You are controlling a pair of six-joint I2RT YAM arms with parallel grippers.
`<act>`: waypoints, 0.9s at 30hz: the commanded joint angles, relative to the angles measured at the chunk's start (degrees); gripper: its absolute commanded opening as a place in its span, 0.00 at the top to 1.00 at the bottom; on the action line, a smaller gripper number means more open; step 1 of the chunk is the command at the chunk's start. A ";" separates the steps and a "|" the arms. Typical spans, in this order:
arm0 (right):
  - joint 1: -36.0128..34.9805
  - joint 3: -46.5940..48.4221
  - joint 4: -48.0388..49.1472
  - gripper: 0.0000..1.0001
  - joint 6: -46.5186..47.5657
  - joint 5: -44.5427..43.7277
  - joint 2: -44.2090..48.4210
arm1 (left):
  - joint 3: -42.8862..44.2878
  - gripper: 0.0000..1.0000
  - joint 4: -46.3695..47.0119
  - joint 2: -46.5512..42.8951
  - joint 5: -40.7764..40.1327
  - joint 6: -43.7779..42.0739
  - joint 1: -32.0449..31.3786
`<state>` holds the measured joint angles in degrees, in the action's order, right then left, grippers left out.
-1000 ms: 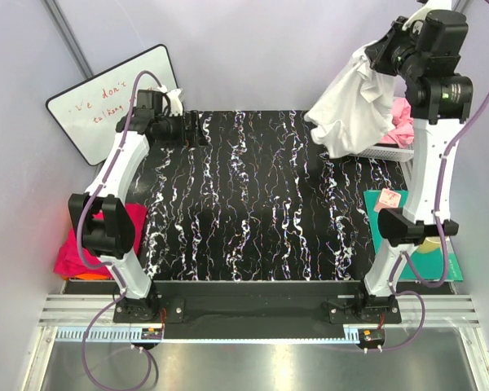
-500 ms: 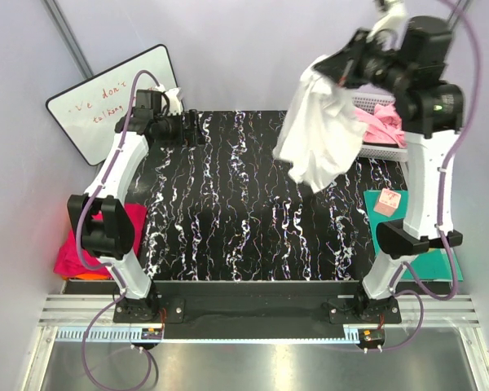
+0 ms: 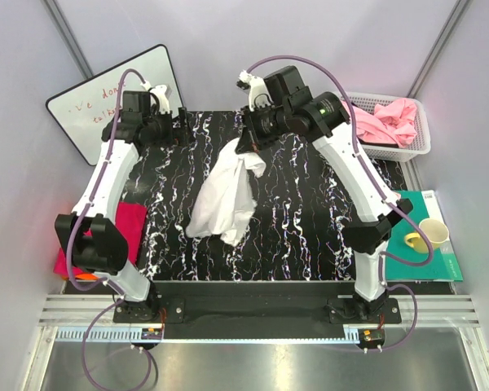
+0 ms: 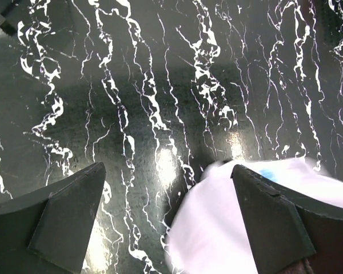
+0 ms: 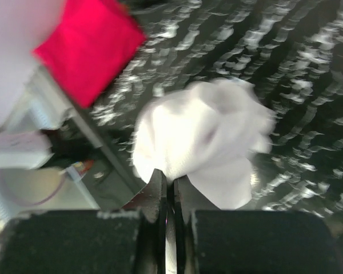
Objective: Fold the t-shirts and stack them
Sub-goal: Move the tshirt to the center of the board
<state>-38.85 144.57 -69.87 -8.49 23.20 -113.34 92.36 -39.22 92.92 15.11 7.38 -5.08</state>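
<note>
My right gripper (image 3: 251,140) is shut on a white t-shirt (image 3: 225,199) and holds it hanging above the middle of the black marbled table (image 3: 310,220). In the right wrist view the shirt (image 5: 203,140) hangs bunched below the shut gripper (image 5: 171,178). My left gripper (image 3: 189,129) is open at the table's far left; in the left wrist view the gripper (image 4: 166,214) is open and empty, with the white shirt (image 4: 228,222) and its blue label showing between the fingers. Pink shirts (image 3: 387,120) lie in the basket. A magenta-red shirt (image 3: 130,224) lies left of the table.
A white mesh basket (image 3: 416,147) stands at the back right. A teal mat (image 3: 440,261) with a cup (image 3: 432,232) lies at the right. A whiteboard (image 3: 94,102) leans at the back left.
My right arm has swung left from above the basket to the table's middle, carrying the white shirt down with it. The left arm has barely moved.
</note>
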 commanded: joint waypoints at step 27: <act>21.10 -45.61 7.64 0.18 -4.08 -43.59 2.85 | 1.33 0.01 0.37 10.96 11.60 -0.62 -9.07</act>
<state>-18.11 96.71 -61.80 -10.17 -16.08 -115.48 90.08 -39.79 102.30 20.05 5.85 -14.20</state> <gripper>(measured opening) 0.678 0.987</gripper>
